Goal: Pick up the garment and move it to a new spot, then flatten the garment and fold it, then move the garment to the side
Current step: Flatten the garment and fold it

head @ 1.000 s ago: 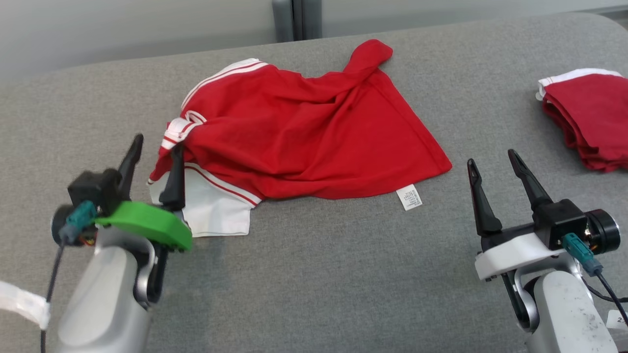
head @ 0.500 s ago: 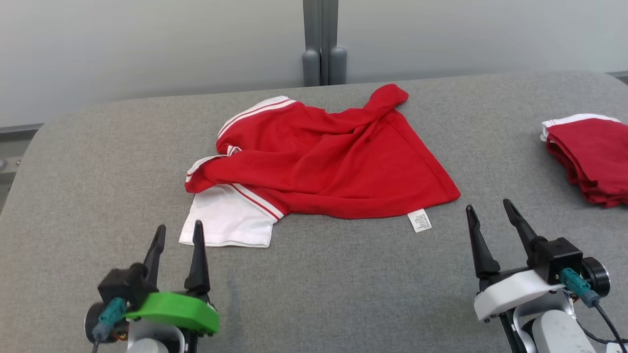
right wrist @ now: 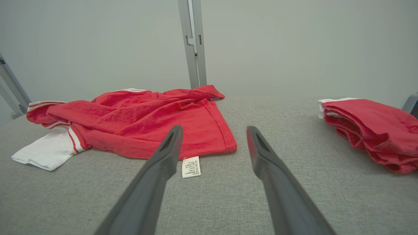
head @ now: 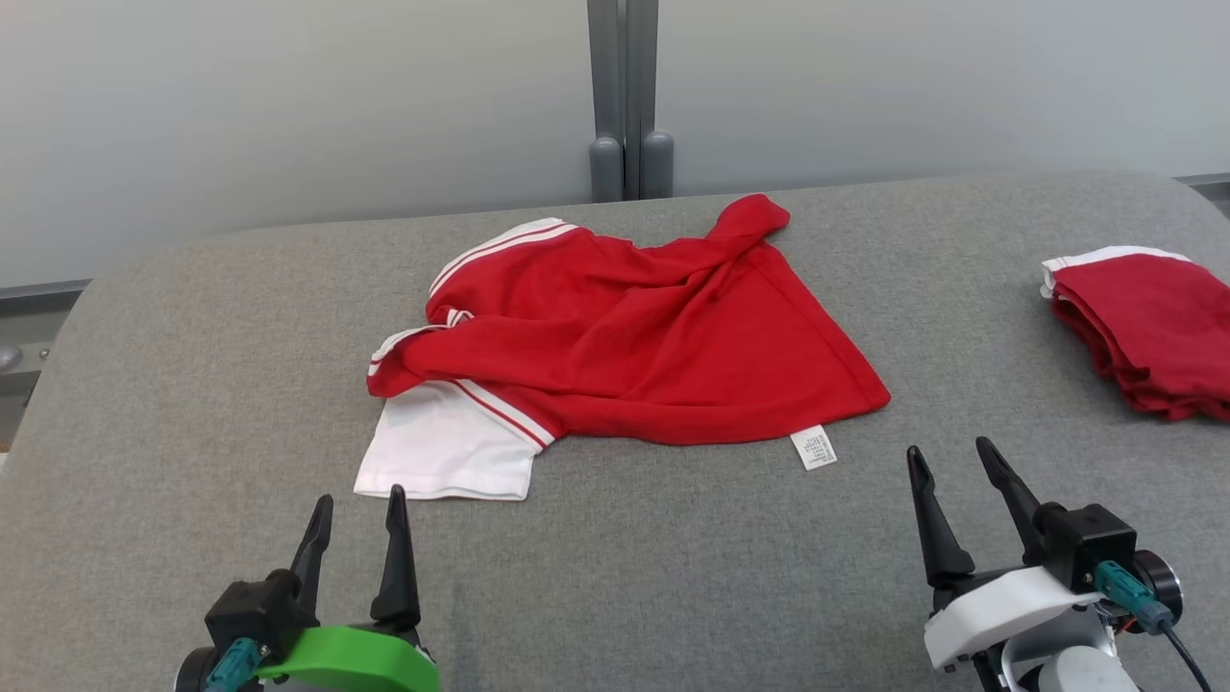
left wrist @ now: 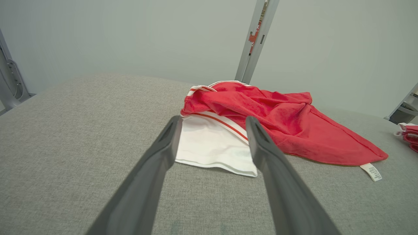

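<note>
The red shirt (head: pixel 653 336) with white trim lies crumpled in the middle of the head view on the grey bench (head: pixel 192 404). One white sleeve (head: pixel 444 452) is spread flat at its lower left, and a care label (head: pixel 813 448) sticks out at its lower right corner. The left gripper (head: pixel 360 496) at the lower left and the right gripper (head: pixel 947 449) at the lower right both stand open and empty, apart from the cloth. The shirt is not yet flattened, so the step in hand is probably to take it and spread it. To do this well, each gripper should likely pinch one clear edge: the left one at the white sleeve or the striped shoulder, the right one at the hem corner beside the label. The red body is twisted toward the upper right, so pulling the two corners apart gently, low over the bench, should open the folds without dragging the whole shirt. The pile of folded red garments (head: pixel 1143 332) at the right edge should be left undisturbed.
</note>
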Tool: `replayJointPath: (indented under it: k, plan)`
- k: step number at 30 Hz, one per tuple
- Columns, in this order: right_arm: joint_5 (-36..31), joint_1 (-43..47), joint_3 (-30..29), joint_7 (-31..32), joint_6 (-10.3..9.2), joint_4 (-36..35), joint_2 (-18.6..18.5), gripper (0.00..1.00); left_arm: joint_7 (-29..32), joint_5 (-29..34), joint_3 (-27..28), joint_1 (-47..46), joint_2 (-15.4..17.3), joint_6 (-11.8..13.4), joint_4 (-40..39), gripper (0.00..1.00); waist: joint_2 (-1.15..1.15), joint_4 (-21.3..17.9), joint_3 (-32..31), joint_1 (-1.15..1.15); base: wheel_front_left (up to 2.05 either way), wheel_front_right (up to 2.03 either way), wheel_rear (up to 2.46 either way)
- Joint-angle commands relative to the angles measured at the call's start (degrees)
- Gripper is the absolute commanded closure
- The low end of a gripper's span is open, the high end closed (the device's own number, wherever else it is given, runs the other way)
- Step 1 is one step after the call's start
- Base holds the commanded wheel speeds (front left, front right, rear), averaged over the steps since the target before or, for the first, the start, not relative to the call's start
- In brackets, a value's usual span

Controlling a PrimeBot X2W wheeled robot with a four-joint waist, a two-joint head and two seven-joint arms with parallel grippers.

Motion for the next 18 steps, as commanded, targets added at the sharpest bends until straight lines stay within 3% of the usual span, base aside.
replayJointPath:
  k: [1, 18]
  plan:
    - [0.3, 0.2, 0.1, -0.2, -0.09, 0.2, -0.1, 0.0, -0.2, 0.6, 0.2, 1.1, 0.0, 0.2, -0.1, 0.0, 0.0, 0.0, 0.0, 0.0, 0.0, 0.0, 0.0]
    - [0.8, -0.9, 0.0, -0.2, -0.09, 3.0, -0.1, 0.0, -0.2, -0.7, 0.0, -1.0, -0.1, 1.6, 3.9, 0.0, 0.0, -0.2, 0.5, 0.0, 0.0, 0.0, 0.0]
